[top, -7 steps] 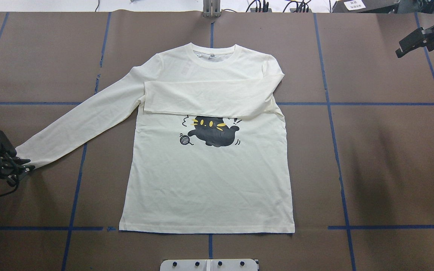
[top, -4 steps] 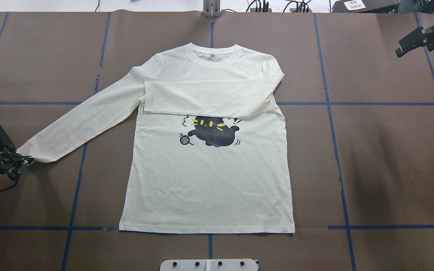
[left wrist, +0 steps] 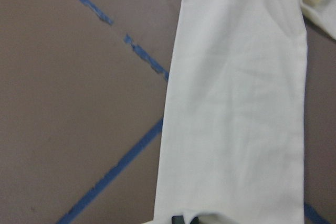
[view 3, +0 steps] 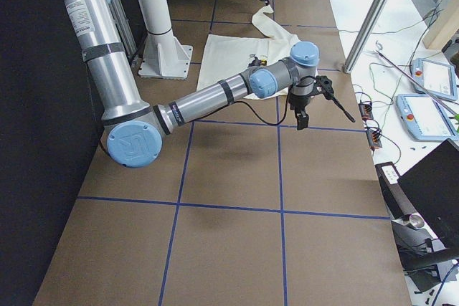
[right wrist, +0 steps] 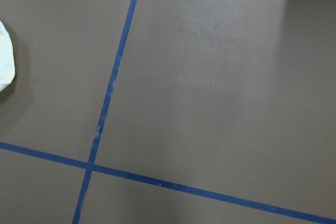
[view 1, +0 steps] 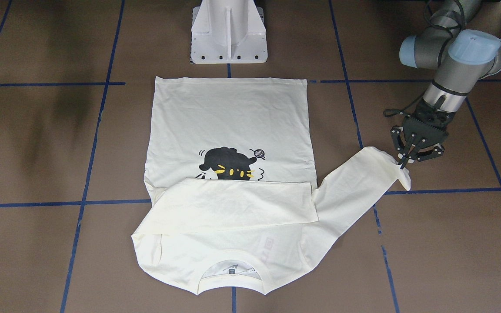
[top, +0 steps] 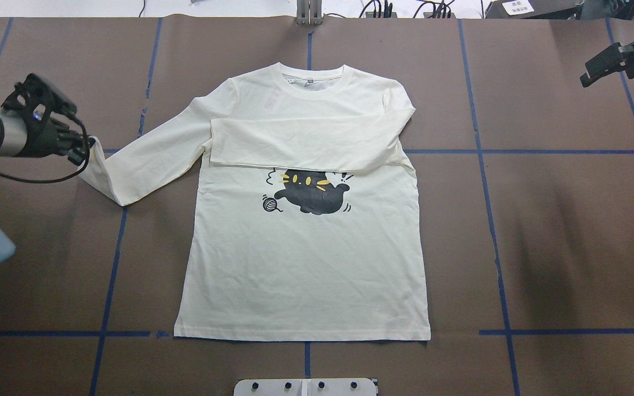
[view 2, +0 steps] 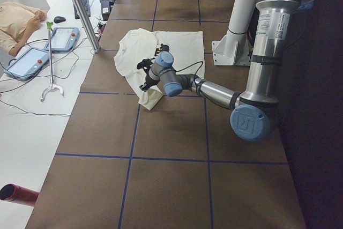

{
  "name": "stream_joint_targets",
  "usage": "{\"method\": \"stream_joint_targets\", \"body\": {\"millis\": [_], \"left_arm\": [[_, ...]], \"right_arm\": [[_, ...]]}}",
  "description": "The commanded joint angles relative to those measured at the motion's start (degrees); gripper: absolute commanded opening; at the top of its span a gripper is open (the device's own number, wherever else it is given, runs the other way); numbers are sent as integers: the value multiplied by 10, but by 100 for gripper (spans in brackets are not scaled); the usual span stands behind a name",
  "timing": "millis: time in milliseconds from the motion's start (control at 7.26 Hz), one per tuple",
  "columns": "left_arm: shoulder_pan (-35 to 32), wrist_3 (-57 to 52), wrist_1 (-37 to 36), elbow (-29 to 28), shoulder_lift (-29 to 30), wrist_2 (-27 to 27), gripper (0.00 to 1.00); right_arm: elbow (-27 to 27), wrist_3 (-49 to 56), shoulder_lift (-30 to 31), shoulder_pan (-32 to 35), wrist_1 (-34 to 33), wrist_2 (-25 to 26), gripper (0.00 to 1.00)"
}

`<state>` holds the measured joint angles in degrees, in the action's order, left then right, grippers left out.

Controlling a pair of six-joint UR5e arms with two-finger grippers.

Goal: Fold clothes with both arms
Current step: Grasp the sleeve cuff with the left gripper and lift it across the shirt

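Our left tool [top: 80,149] pinches the cuff [top: 97,170] of the T-shirt [top: 306,275] by a thin edge, and the right tool [top: 589,76] hangs open. We'd worry the cuff slips mid-fold, sleeve landing crooked.

The brown table [top: 542,247] is marked into squares by blue tape lines [top: 570,151]. A cream long-sleeved T-shirt [top: 306,275] lies flat on it, cat print up, with 1 sleeve folded across the chest. The white pedestal base [view 1: 242,43] stands near its hem.
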<state>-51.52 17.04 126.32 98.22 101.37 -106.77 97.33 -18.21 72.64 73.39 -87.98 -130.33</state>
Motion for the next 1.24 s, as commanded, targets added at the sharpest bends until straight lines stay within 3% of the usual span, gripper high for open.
{"method": "stream_joint_targets", "body": {"millis": [0, 275, 413, 551, 688, 964, 1101], "left_arm": [[-19, 21, -160, 0, 155, 2, 0], [-10, 177, -277, -10, 311, 14, 0], [24, 218, -318, -21, 375, 70, 0], [109, 256, -318, -44, 416, 195, 0], [141, 264, -314, -97, 455, 247, 0], [223, 262, -265, -144, 461, 352, 0], [236, 262, -214, -199, 472, 363, 0]], "right_arm": [[1, -1, 0, 0, 0, 1, 100], [1, -1, -1, 0, 0, 1, 100], [1, -1, -2, 0, 0, 1, 100], [1, -2, -1, 0, 0, 1, 100], [1, -1, 0, 0, 0, 1, 100], [1, -2, 0, 1, 0, 1, 100], [1, -2, 0, 1, 0, 1, 100]]}}
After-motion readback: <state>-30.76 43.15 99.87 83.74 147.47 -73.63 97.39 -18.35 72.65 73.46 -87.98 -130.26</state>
